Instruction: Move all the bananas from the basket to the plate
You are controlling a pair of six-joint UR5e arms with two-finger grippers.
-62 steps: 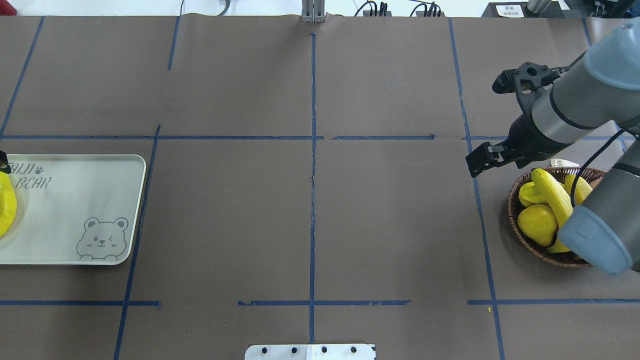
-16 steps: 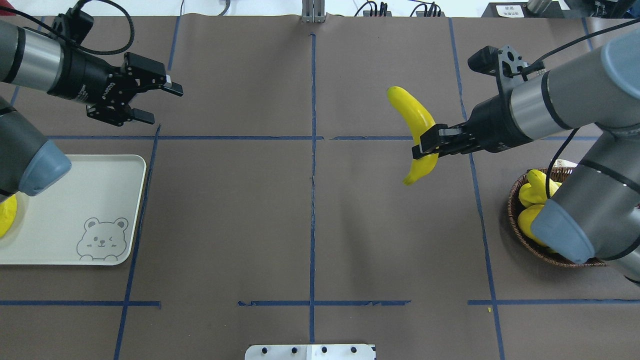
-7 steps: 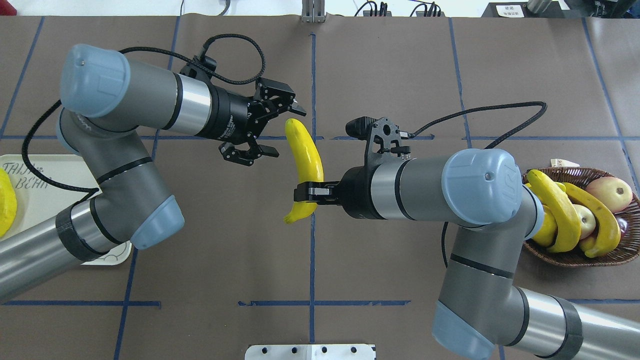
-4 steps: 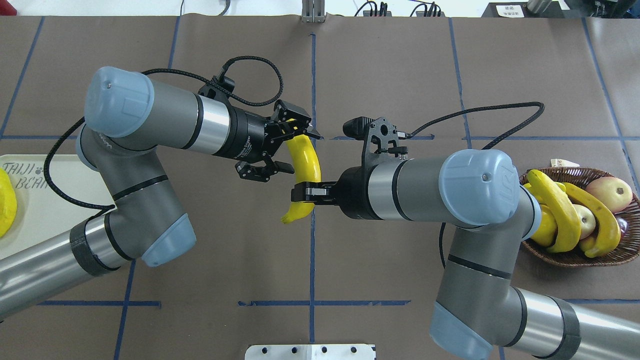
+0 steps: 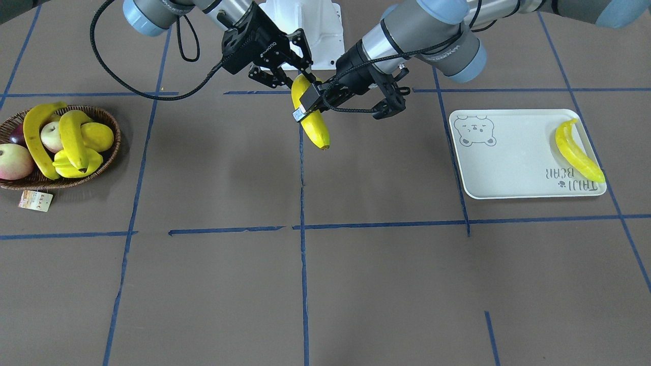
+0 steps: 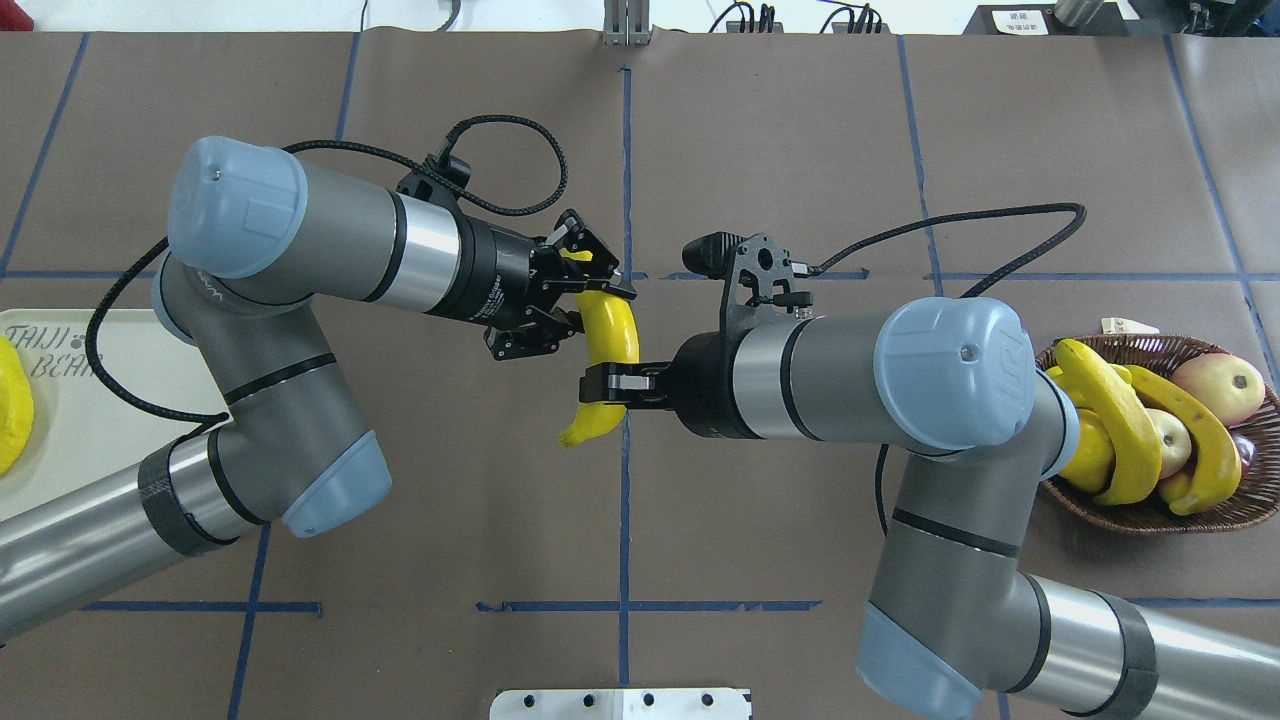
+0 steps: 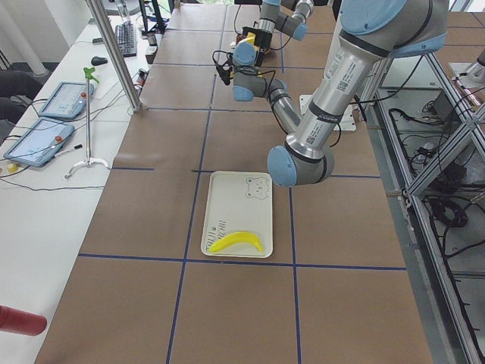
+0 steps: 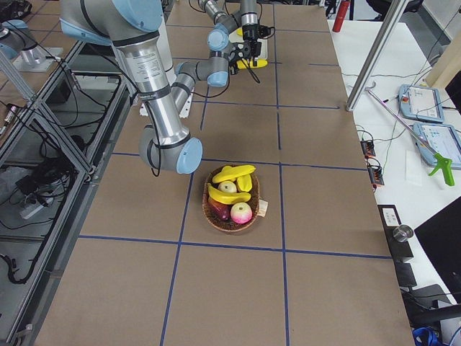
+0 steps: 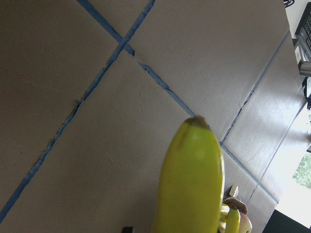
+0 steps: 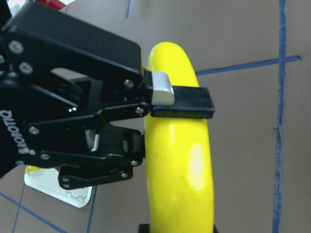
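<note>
A long yellow banana (image 6: 612, 330) hangs above the table's middle, held by my right arm. My right gripper (image 6: 608, 385) is shut on its near part. My left gripper (image 6: 595, 315) is closing its fingers around the far end, as the right wrist view (image 10: 180, 184) and left wrist view (image 9: 192, 184) also show. In the front view the left gripper (image 5: 310, 104) sits just below the right gripper (image 5: 294, 76) on the banana (image 5: 316, 127). Two more bananas (image 6: 1100, 400) (image 6: 1195, 430) lie in the wicker basket (image 6: 1230, 515) at the right. One banana (image 5: 574, 150) lies on the bear plate (image 5: 508, 157) at the left.
The basket (image 5: 114, 132) also holds apples (image 5: 12, 161), a lemon (image 5: 99, 136) and a starfruit (image 5: 63, 165); a paper tag (image 5: 35, 201) lies beside it. Blue tape lines cross the brown table cover. A white mount plate (image 6: 620, 703) sits at the near edge.
My right arm carried the banana from the basket side to the middle. My left arm came in from the left with an open gripper, reached the banana's far end, and its fingers are closing on it.
</note>
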